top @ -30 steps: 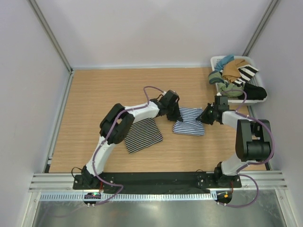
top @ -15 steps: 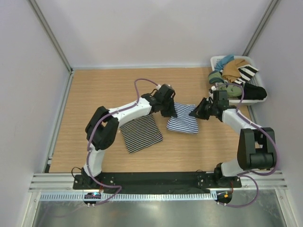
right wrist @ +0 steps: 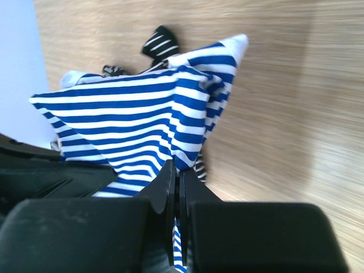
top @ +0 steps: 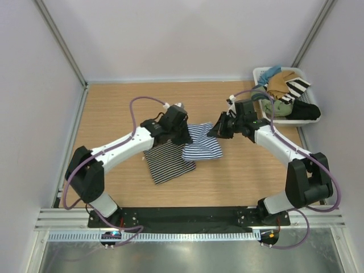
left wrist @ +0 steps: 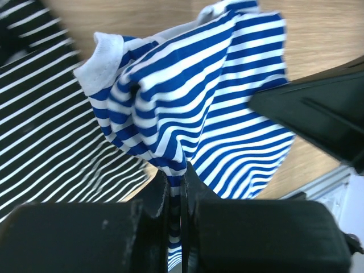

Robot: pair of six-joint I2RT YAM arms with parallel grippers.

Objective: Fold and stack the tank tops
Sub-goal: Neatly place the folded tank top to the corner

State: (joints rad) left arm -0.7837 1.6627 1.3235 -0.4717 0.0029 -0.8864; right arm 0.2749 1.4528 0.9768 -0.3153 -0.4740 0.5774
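The folded blue-and-white tank top (top: 202, 145) hangs between both grippers above the table, its left edge over the black-and-white one. My left gripper (top: 186, 136) is shut on its left side, cloth pinched between the jaws in the left wrist view (left wrist: 177, 187). My right gripper (top: 215, 132) is shut on its right side, the blue stripes (right wrist: 142, 122) spreading from the jaws (right wrist: 178, 182). The fine black-and-white tank top (top: 168, 161) lies folded flat on the wood, below and left of the lifted one; it also shows under the cloth (left wrist: 51, 131).
A white basket (top: 259, 74) at the back right holds tan, green, teal, black and wide-striped clothes (top: 284, 94). Grey walls close in the wooden table (top: 114, 108) on three sides. Both arm bases sit on the black rail (top: 182, 216) at the near edge.
Both grippers have carried the blue-and-white top to the left and slightly back, from beside the black-and-white top to overlapping its right edge. Both arms stretched further left.
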